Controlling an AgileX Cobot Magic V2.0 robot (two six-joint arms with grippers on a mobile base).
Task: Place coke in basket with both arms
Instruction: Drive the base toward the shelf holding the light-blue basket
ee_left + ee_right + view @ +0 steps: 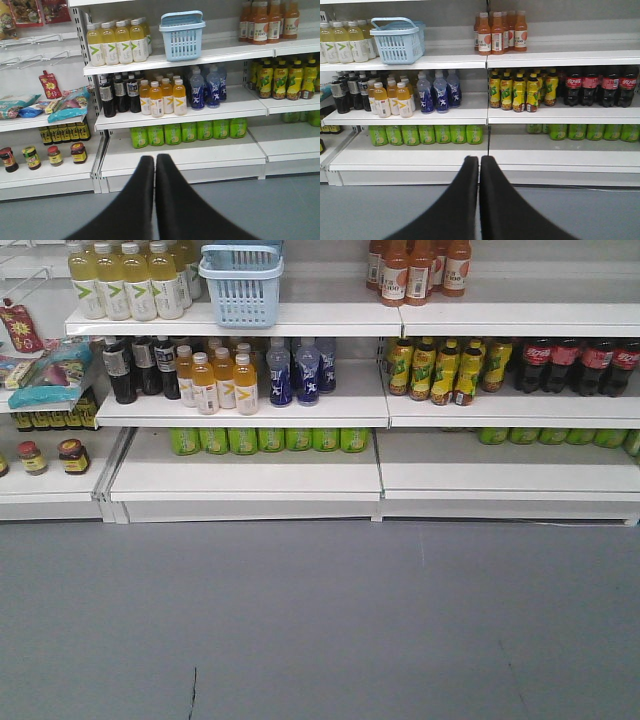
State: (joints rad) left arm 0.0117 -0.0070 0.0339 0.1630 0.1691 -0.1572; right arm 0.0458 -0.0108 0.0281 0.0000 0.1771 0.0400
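Several coke bottles (567,364) with red labels stand at the right end of the middle shelf, also in the right wrist view as coke (598,86). The pale blue basket (240,286) sits on the top shelf, left of centre; it shows as the basket (182,35) and the basket (398,40) in the wrist views. My left gripper (154,159) is shut and empty, held back from the shelves over the floor. My right gripper (479,159) is likewise shut and empty, well short of the coke. Neither arm appears in the front view.
Pale yellow bottles (125,282) stand left of the basket, orange tea bottles (418,270) to its right. The middle shelf holds dark, orange, blue (298,370) and yellow-green bottles (445,370). Green bottles (270,439) line the lowest shelf. Grey floor (320,620) lies before the shelving.
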